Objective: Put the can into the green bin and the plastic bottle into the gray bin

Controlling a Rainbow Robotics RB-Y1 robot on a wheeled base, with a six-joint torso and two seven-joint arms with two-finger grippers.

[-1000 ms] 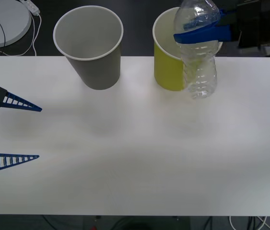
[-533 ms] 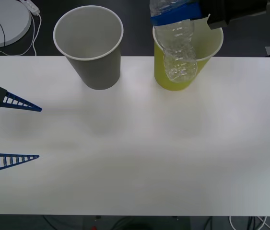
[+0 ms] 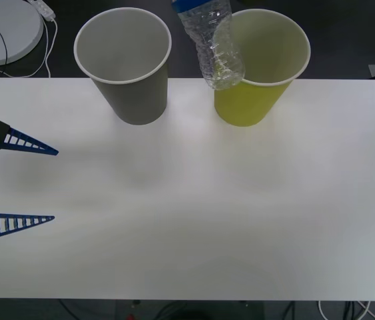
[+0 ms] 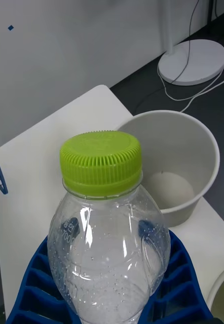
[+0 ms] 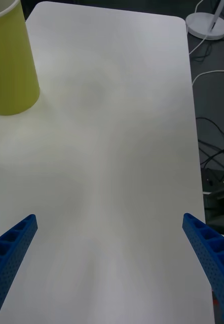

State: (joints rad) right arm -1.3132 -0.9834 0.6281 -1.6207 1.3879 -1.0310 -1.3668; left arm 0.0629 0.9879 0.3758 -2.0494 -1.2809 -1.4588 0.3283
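Carried leftward off the green bin [image 3: 260, 63], the plastic bottle [image 3: 212, 43] now hangs between it and the gray bin [image 3: 124, 60], clamped in the right gripper [image 4: 112, 298]; not yet dropped. Left gripper [image 3: 24, 180] waits spread, well clear.

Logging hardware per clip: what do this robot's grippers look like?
Left gripper: two long blue fingers tapering to points, ribbed like a ladder with open cells, on black mounts at their bases. In its wrist view the fingers show dotted faces. Right gripper: the same blue, with open rectangular cells along the finger edges.
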